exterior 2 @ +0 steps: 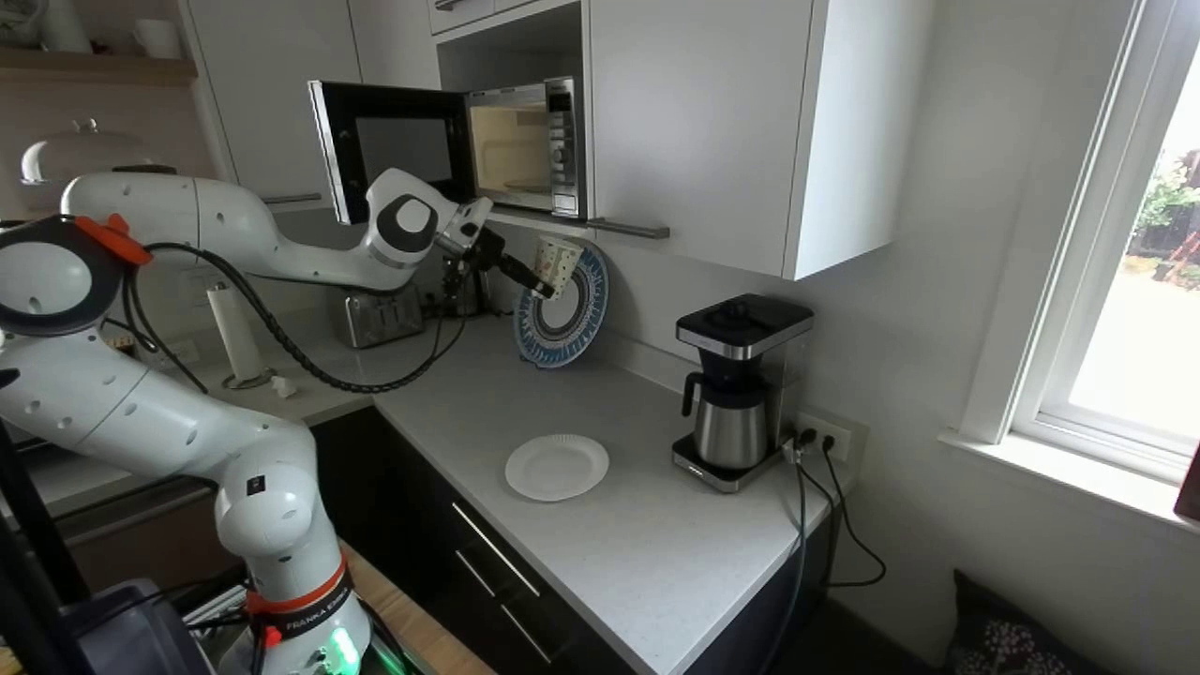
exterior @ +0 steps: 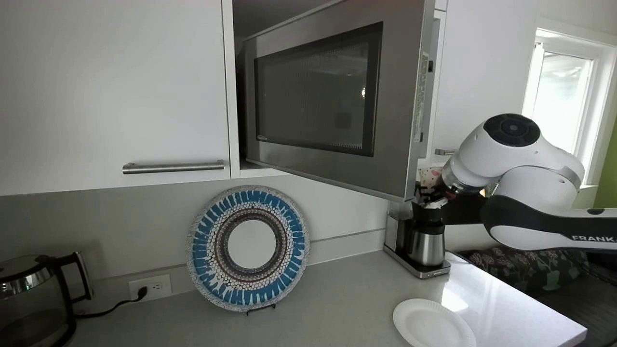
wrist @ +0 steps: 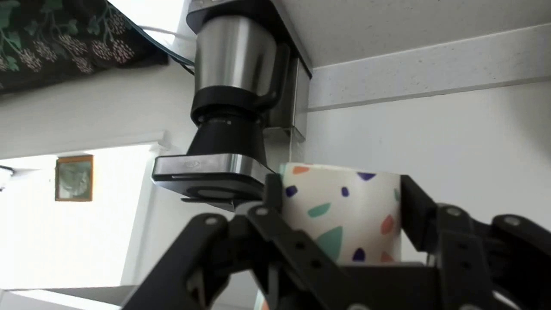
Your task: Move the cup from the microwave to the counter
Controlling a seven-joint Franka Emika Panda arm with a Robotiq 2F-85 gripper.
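cream with coloured flecks, the cup [exterior 2: 561,261] hangs above the desk [exterior 2: 619,553], well apart from it and outside the microwave [exterior 2: 561,141], whose door [exterior: 332,96] stands wide. the tool [wrist: 342,206] pinches the cup with fingers [wrist: 417,211] on both sides. i'd judge the taking-out done; what seems left is to lower it, set it on the desk and let go. its long axis runs close to upright. the wider end appears to point up, but it shows small in an exterior view, partly covered by the tool, so i can't swear to it.
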